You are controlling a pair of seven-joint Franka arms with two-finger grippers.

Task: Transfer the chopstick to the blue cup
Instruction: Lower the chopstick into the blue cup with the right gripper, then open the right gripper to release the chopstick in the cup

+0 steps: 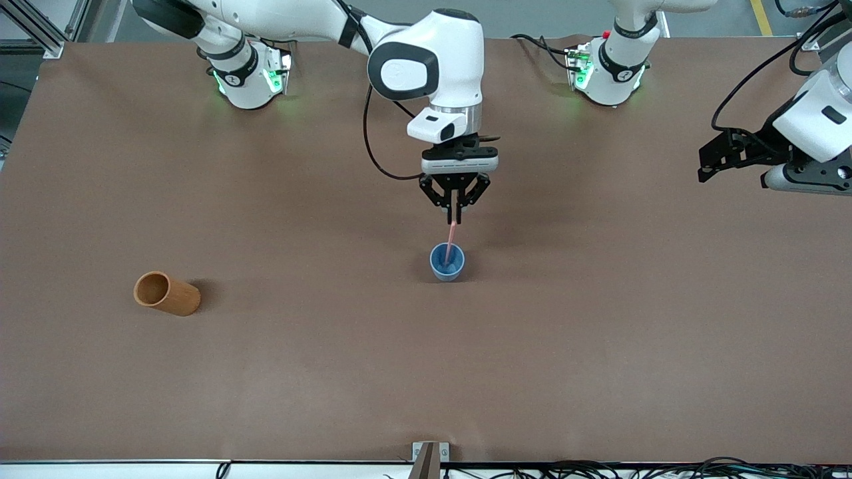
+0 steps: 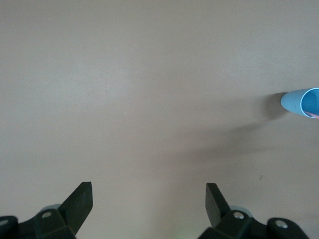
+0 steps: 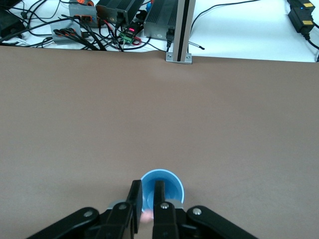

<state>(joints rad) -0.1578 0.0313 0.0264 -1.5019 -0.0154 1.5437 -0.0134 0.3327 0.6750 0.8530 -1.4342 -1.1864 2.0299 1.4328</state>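
The blue cup (image 1: 447, 273) stands upright near the middle of the table. The pink chopstick (image 1: 451, 239) leans in it, lower end inside the cup and top end between the fingertips of my right gripper (image 1: 453, 218), which hangs straight above the cup. In the right wrist view the right gripper (image 3: 147, 185) has its fingers a narrow gap apart over the blue cup (image 3: 172, 185), with the chopstick (image 3: 147, 215) pink between them. My left gripper (image 1: 704, 163) waits open and empty over the left arm's end of the table; its wrist view shows the left gripper (image 2: 149, 194) wide apart and the blue cup (image 2: 298, 101).
An orange-brown cylindrical cup (image 1: 168, 294) stands upright toward the right arm's end of the table, a little nearer the front camera than the blue cup. A metal bracket (image 1: 430, 454) sits at the table's front edge. Cables and electronics (image 3: 109, 22) lie off that edge.
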